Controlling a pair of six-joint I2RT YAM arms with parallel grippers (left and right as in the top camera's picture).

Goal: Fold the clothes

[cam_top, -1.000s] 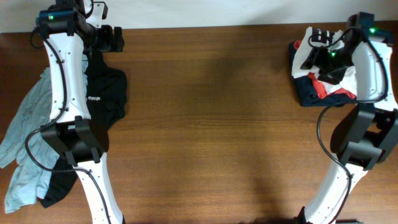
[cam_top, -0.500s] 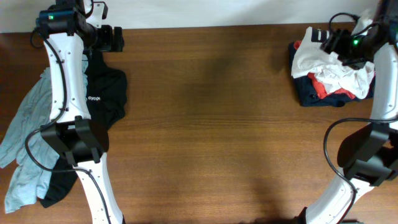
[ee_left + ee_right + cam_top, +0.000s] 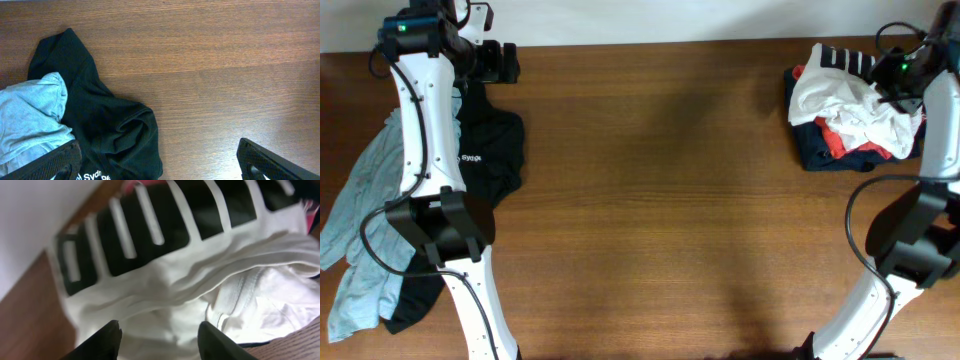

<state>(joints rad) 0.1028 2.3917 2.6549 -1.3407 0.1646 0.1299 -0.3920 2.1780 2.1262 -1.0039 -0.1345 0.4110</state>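
1. Right fingers (image 3: 102,342): parted to a middling gap, with nothing gripped between them. Whether the tips touch the cloth cannot be told.
2. Directly beneath and between these fingers lies the white T-shirt (image 3: 165,295), rumpled in loose folds. Its black block print (image 3: 165,225) faces up, ahead of the fingertips.
3. Outward from there, the overhead view shows the T-shirt on top of a heap. A red garment (image 3: 835,145) and a dark navy garment (image 3: 820,158) show under its near edge.
4. Left fingers (image 3: 270,162): spread wide and empty, held above the desk (image 3: 225,75).
5. The black shirt (image 3: 110,130) lies bunched beside the finger at the wrist view's left and reaches partway into the gap. Its small white lettering (image 3: 92,176) sits just beside that fingertip.
6. Further out on the same side, the grey-blue shirt (image 3: 30,115) overlaps the black shirt's edge.
7. Ahead of the other finger there is only the wood of the desk.
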